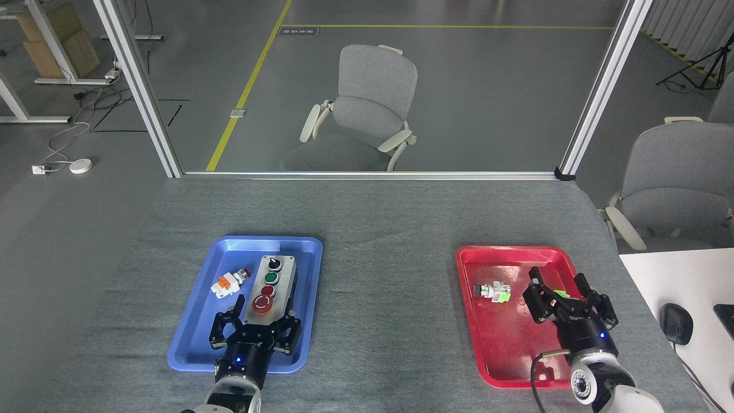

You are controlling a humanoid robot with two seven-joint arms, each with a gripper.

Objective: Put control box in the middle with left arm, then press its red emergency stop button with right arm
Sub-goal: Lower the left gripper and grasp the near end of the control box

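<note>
Control box lies in blue tray, loose orange-white switch beside it; left gripper, fingers apart, straddles its near end.

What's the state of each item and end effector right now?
control box: flat in blue tray, near end between the left fingers, not lifted.
red emergency stop button: untouched.
left end effector: open, straddling the box's near end.
right end effector: open, above red tray, holding nothing.
loose orange-white switch: lying in blue tray beside the box.
</note>
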